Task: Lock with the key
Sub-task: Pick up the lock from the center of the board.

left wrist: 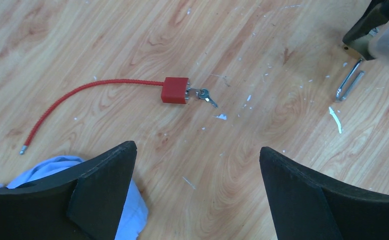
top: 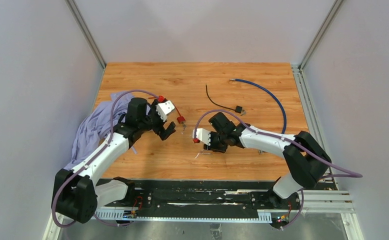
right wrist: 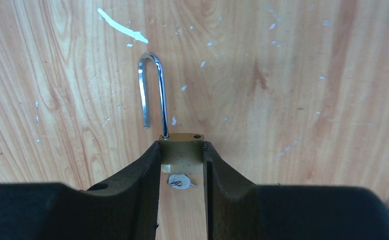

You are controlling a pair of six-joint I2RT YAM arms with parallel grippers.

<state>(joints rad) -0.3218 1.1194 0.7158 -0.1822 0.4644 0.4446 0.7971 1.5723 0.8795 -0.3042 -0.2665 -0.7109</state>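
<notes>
The small brass padlock (right wrist: 182, 149) sits on the wooden worktop (right wrist: 282, 75), clamped between the right fingers (right wrist: 150, 167). Its curved steel shackle (right wrist: 152, 85) stands open at 12 o'clock and a small silver key (right wrist: 179, 181) lies at 6. A square grip should let the shackle press home. The left fingers (left wrist: 110, 172) gape wide and empty, with a red cable lock (left wrist: 175, 90) at their 12 o'clock.
</notes>
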